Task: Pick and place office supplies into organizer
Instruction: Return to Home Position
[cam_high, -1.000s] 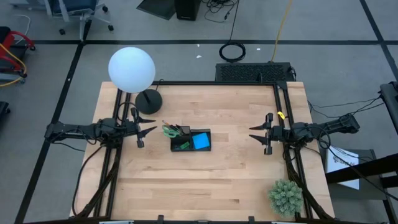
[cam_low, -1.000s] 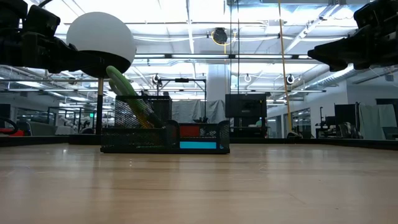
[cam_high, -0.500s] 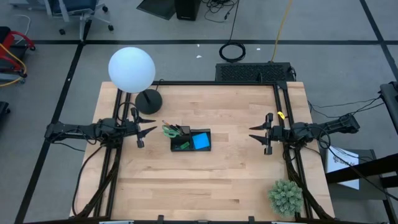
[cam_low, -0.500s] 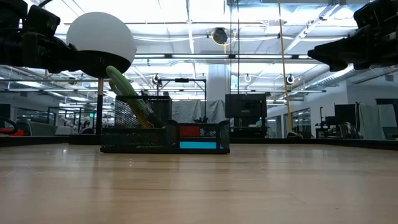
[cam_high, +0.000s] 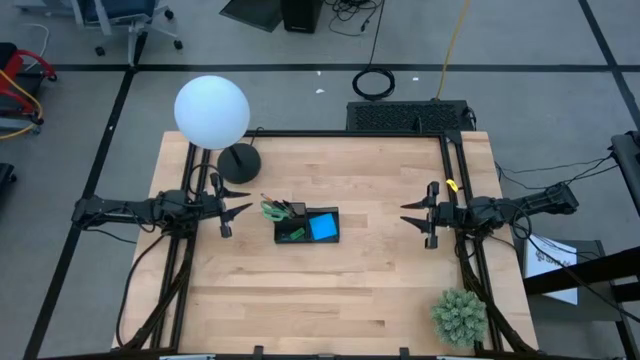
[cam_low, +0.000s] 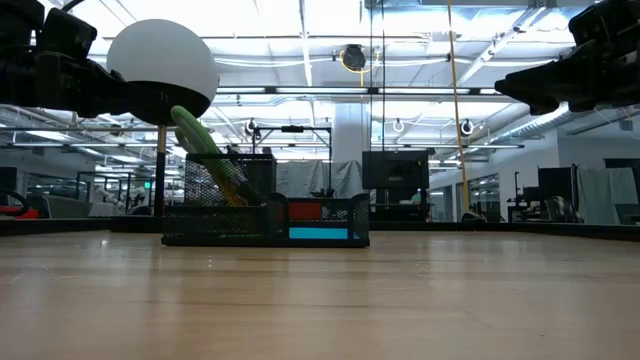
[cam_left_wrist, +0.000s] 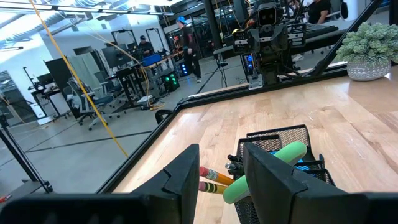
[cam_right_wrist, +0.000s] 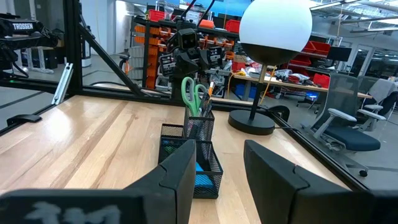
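The left gripper (cam_high: 243, 202) hangs above the table's (cam_high: 300, 300) left edge, well apart from the goods, its arm stretched level and pointing inward, fingers (cam_left_wrist: 181, 182) apart with nothing between them. Behind it stands the lamp (cam_high: 212, 112). At mid-table sits the organizer (cam_high: 338, 226), and the supplies appear to be all in it: scissors (cam_high: 272, 210) upright in the tall compartment with pencils (cam_left_wrist: 214, 176) beside them, and the blue pad (cam_high: 323, 228) flat in the low one. The scissors would likely be stiff and light, best taken by the green handles that stick up (the blades are buried in the mesh). The pad is probably light and soft-edged, better pinched across its sides. The organizer looks light enough to slide if nudged. The right gripper (cam_high: 405, 214) mirrors the left above the table's right edge, arm level, fingers (cam_right_wrist: 178, 177) likewise apart and empty. The plant (cam_high: 459, 316) sits at the near right corner. The job looks finished, with both arms parked.
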